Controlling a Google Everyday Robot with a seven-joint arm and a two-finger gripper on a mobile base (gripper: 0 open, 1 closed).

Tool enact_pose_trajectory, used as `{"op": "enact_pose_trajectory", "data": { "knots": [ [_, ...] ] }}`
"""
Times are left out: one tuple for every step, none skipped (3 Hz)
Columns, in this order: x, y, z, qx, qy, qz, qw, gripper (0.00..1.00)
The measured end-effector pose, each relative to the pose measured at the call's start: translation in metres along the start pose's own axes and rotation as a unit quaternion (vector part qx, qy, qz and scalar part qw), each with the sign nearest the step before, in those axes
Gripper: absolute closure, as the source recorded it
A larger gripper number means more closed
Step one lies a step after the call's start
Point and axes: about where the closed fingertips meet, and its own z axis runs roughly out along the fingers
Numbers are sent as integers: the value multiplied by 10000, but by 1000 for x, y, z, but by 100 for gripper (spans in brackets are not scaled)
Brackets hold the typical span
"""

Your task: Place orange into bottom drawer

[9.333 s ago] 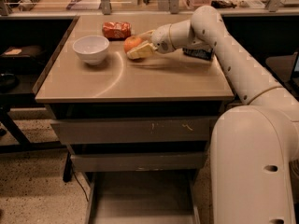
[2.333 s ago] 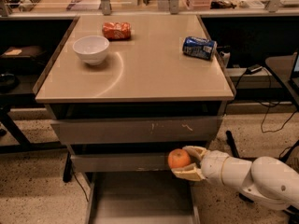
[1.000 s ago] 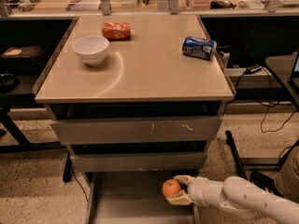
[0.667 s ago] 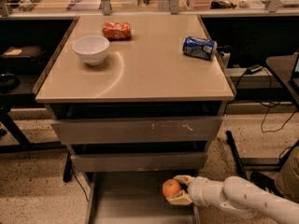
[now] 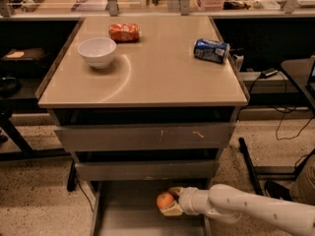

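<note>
My gripper (image 5: 169,202) sits low over the bottom drawer (image 5: 125,213), clamped across the orange (image 5: 164,199), which I judge light, firm, smooth-skinned and prone to rolling.

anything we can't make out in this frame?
Camera view:
bottom drawer: front cut off by frame's lower edge.
orange in the tool, low over that drawer's right side: touching the floor or not, unclear.
blue can: label too small to read.
upper drawers: insides hidden by their fronts.

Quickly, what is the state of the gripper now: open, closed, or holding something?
The gripper: closed on the orange, low over the open bottom drawer.
</note>
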Motion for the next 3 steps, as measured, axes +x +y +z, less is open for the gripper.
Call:
{"op": "enact_pose_trajectory", "data": {
  "knots": [
    [16, 1, 49, -19, 169, -73, 9998, 100],
    [40, -3, 84, 7, 291, -177, 9994, 100],
    [68, -9, 112, 16, 443, -193, 9988, 100]
  ]
}}
